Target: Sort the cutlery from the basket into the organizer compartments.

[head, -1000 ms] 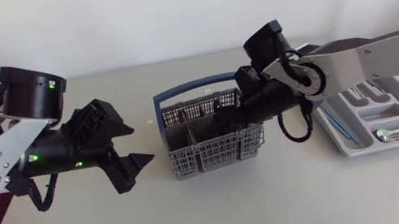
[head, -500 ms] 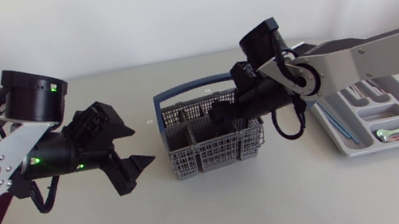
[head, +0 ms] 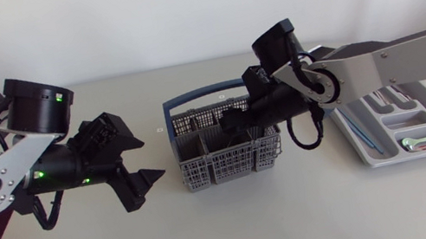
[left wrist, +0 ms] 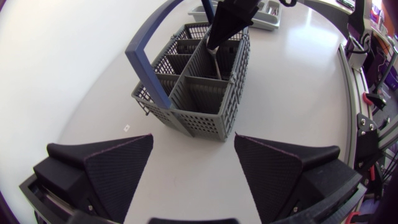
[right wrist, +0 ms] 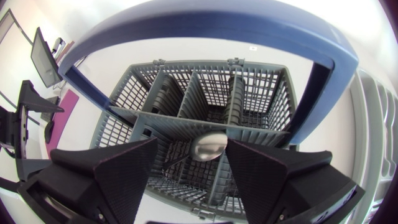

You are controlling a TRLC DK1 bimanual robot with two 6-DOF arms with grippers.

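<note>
Grey table (head: 233, 230) at frame centre carries the basket (head: 221, 167), where the right claw (right wrist: 191, 149), open, straddles 1 spoon (right wrist: 208, 147) ungripped, so it should centre, close firmly, then lift straight up toward the organizer (head: 412, 154) at right, while the left claw (left wrist: 194, 138) hangs open, empty.

Pale grey table (head: 240, 220), small white mark (head: 159, 130)
</note>
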